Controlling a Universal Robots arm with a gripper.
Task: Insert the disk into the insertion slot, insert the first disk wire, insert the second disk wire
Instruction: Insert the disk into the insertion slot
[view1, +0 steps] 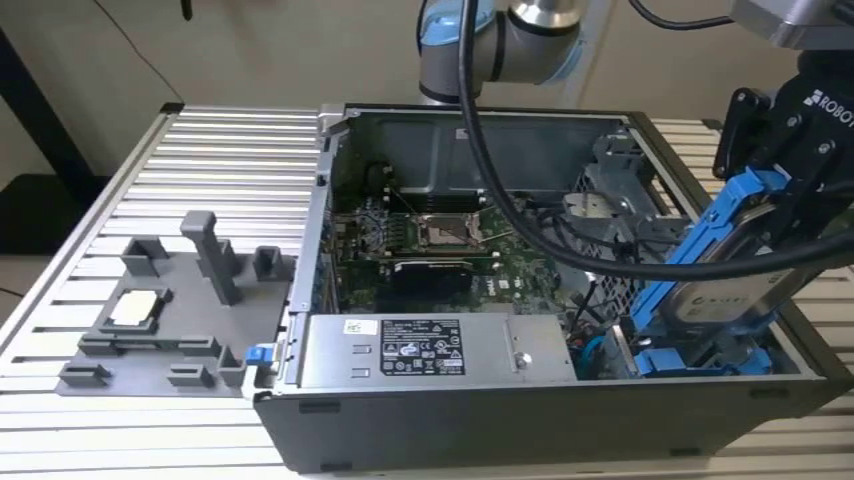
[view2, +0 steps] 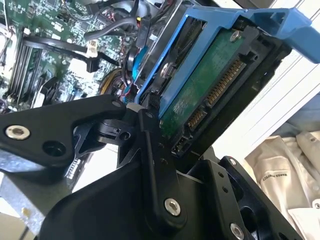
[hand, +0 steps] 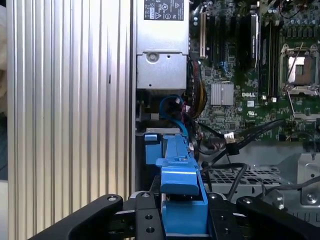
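Note:
My gripper (view1: 785, 180) is shut on the disk (view1: 721, 292), a silver-grey drive in a bright blue carrier. It holds the disk steeply tilted at the exterior view's right end of the open computer case. The disk's lower end sits in or just above the insertion slot (view1: 694, 362), a dark bay with blue tabs; I cannot tell if they touch. The second wrist view shows the disk's green circuit board (view2: 210, 85) and connector pins facing my black fingers (view2: 150, 150). In the first wrist view the blue carrier (hand: 179, 170) points at the slot (hand: 150, 147). Loose black and blue wires (hand: 227, 142) lie beside the bay.
A grey labelled power-supply box (view1: 414, 350) sits along the case's front wall, beside the slot. The motherboard (view1: 427, 235) and a perforated metal cage (view1: 621, 270) lie behind. A grey fixture (view1: 174, 300) stands on the ribbed metal table (view1: 240, 150) on the exterior view's left.

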